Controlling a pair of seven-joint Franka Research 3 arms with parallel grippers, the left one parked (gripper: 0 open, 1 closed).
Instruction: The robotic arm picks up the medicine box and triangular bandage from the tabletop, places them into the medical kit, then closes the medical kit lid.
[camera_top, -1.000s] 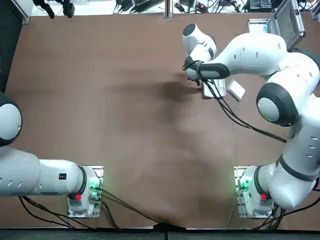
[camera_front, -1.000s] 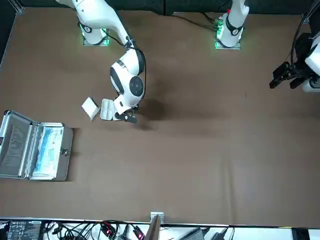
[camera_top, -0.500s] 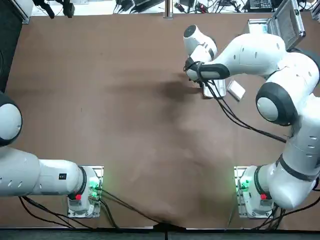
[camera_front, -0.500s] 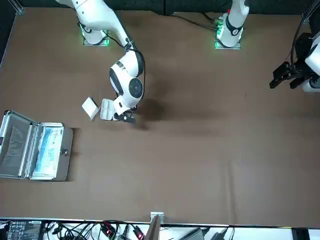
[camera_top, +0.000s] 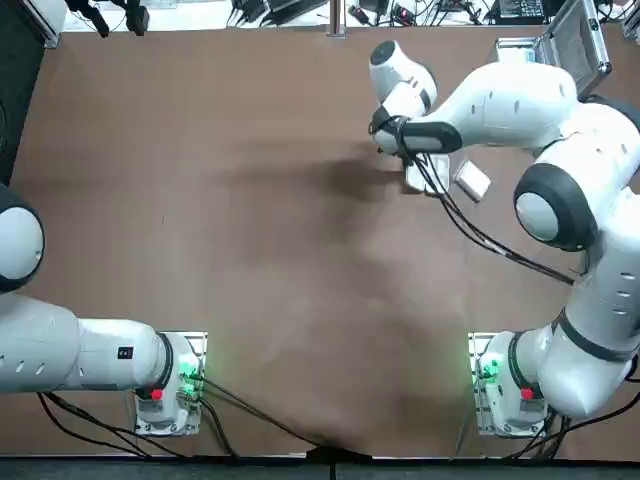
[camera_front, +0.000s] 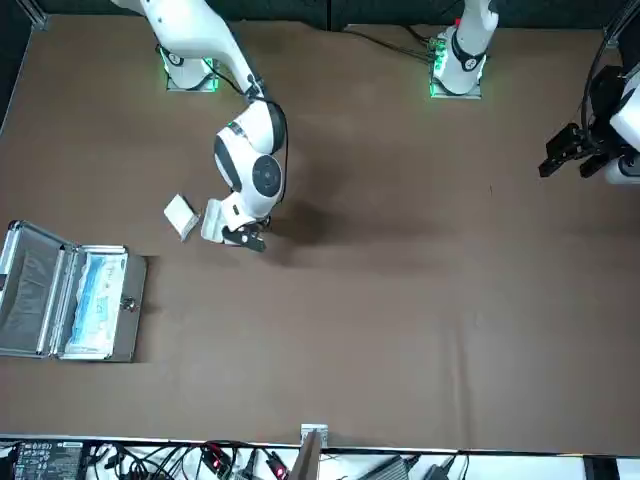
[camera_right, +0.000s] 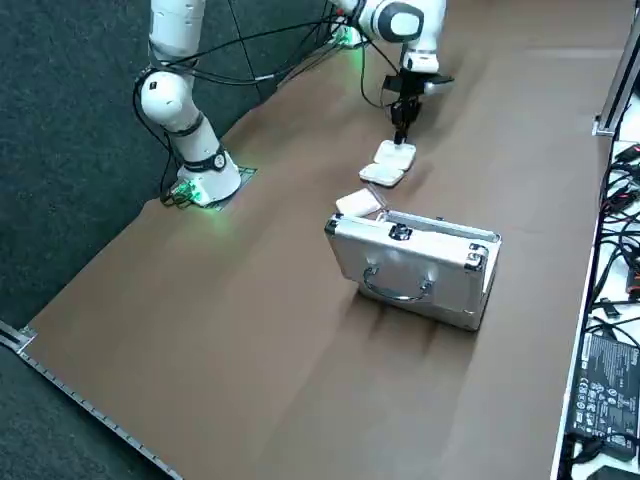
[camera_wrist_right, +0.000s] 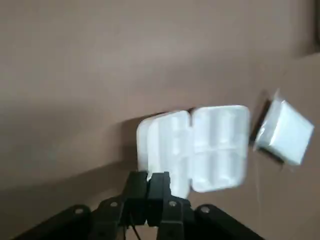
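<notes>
The triangular bandage (camera_wrist_right: 200, 147), a white puffy two-lobed packet, lies flat on the brown table (camera_top: 250, 200). The robotic arm's right gripper (camera_wrist_right: 152, 176) hangs shut on the packet's edge, with the thin edge between its fingers. It also shows as the gripper (camera_front: 247, 238) beside the bandage (camera_front: 212, 220), and as the gripper (camera_right: 402, 130) above the bandage (camera_right: 388, 163). The medicine box (camera_front: 180, 215), a small white carton, rests a little beyond the packet (camera_top: 427, 178). The medical kit (camera_front: 95, 292) stands open, its blue lining showing, with the medical kit lid (camera_right: 405, 275) upright.
The kit (camera_top: 560, 45) sits near the table's far right corner, beyond the medicine box (camera_top: 472, 181). Black cables (camera_top: 470, 225) trail from the working arm over the table. Cables and electronics (camera_front: 200, 460) crowd the table's far edge.
The right gripper has shifted slightly toward the bandage and away from the arm bases. The bandage, box and kit have not moved.
</notes>
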